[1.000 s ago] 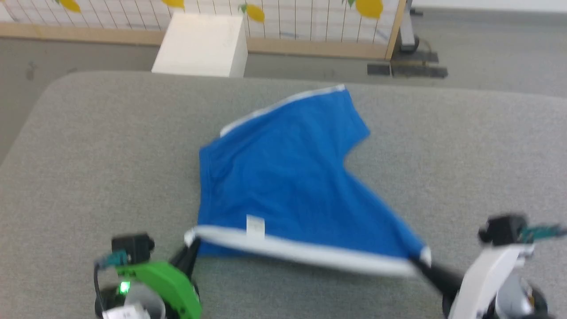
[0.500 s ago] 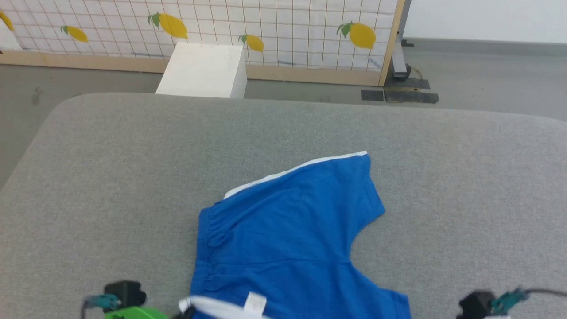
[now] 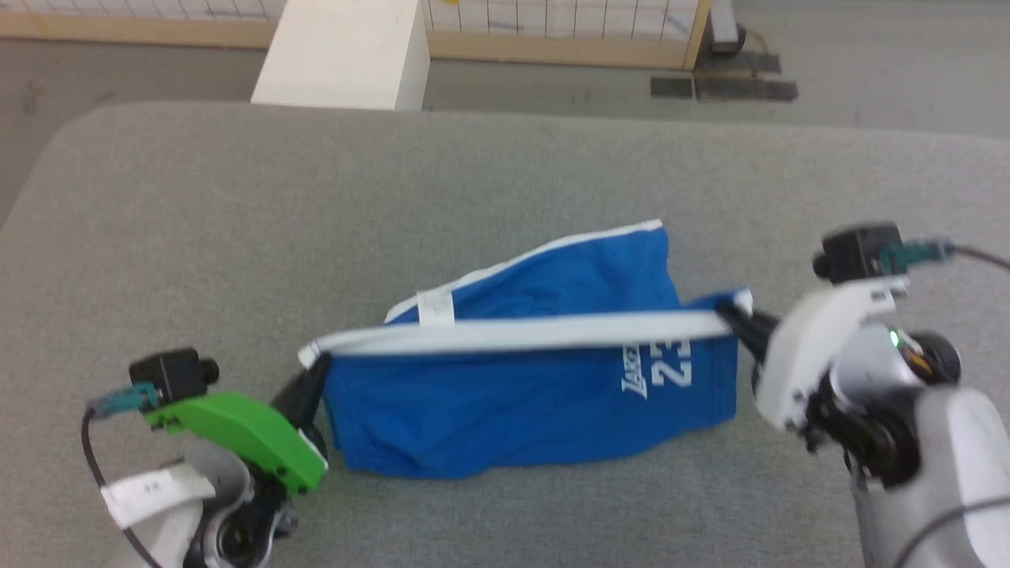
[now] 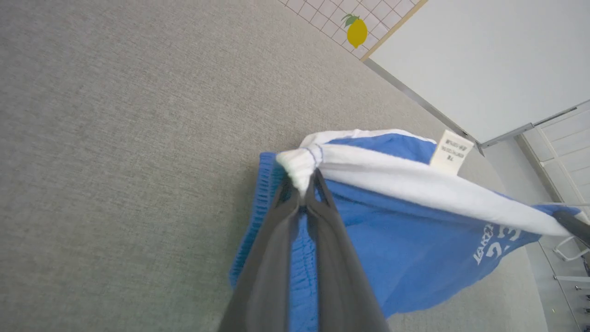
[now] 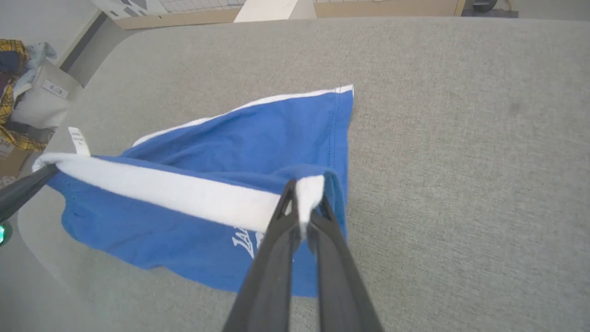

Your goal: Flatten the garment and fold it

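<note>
**Royal-blue basketball shorts [image 3: 505, 398] strung between your two claws over the grey tabletop [image 3: 197, 221].** The left claw [image 3: 314, 372] is clamped on one end of the wide white trim band [image 3: 521, 333], at the corner where it meets the gathered blue waistband; the right claw [image 3: 732, 317] is clamped on the other end, at the leg hem; in neither pair of fingers is there any gap beyond the thickness of the cloth.

The band runs taut and nearly straight from claw to claw, probably so that the held edge lies unwrinkled and both corners can be moved as one; the panel bearing the "LAKERS 23" print [image 3: 659, 375] hangs below that line and trails on the tabletop; the other leg lies flat just beyond the claws, its thin white stripe farthest from them. The step in hand looks like a fold of the held edge over the resting half; the layers are not yet aligned.

The head view gives you the whole span and both claws at once, though softly. The left wrist view sharpens the pinch itself: white cloth bunched at the tips of the dark fingers [image 4: 274, 258], the ribbed waistband just beside them, and the small white tag [image 4: 451, 152] standing up from the band a little way along. The right wrist view adds the hem wrapped over that claw's tips, the stitched seam of the far leg, and, off the tabletop to the claw's left, a heap of other cloth [image 5: 9, 50], one piece yellow plaid.
</note>
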Controlling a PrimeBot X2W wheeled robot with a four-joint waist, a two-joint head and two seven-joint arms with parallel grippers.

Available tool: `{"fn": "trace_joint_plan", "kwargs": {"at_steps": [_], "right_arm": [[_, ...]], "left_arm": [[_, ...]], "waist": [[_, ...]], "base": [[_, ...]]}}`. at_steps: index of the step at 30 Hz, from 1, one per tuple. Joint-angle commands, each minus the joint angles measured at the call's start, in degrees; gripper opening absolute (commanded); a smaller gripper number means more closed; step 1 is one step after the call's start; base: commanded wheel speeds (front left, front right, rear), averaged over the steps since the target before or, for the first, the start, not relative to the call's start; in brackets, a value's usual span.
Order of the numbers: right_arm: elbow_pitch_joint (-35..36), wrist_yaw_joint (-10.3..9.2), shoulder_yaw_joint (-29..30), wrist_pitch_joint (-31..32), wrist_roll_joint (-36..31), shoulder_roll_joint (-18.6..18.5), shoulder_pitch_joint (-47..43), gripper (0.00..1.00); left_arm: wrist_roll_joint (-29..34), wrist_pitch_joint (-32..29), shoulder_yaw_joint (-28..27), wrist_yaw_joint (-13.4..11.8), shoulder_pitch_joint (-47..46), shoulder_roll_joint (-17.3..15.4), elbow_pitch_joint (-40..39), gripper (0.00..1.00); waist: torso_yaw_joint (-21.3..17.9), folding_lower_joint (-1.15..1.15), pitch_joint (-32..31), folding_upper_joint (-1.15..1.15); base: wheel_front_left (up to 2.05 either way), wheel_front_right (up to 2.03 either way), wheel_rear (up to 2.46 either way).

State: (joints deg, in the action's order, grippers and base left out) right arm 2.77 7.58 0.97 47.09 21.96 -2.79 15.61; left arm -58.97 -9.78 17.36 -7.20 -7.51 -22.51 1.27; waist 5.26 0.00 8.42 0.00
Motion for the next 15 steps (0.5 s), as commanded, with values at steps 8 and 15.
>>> {"fn": "trace_joint_plan", "kwargs": {"at_steps": [8, 15], "right_arm": [[-17.30, -0.09, -4.39, -8.90, -7.34, -0.10, 17.00, 0.00], [-30.69, -0.09, -5.42, -13.51, -11.11, -0.10, 27.31, 0.00]], "left_arm": [[1.33, 0.16, 0.28, 2.22, -9.40, 0.65, 6.55, 0.00], [1.23, -0.59, 1.15, 4.39, -13.15, 0.94, 10.45, 0.00]], "waist": [[2.10, 0.00, 10.24, 0.00], [2.65, 0.00, 14.19, 0.00]], "base": [[0.00, 0.00, 0.00], [0.00, 0.00, 0.00]]}}
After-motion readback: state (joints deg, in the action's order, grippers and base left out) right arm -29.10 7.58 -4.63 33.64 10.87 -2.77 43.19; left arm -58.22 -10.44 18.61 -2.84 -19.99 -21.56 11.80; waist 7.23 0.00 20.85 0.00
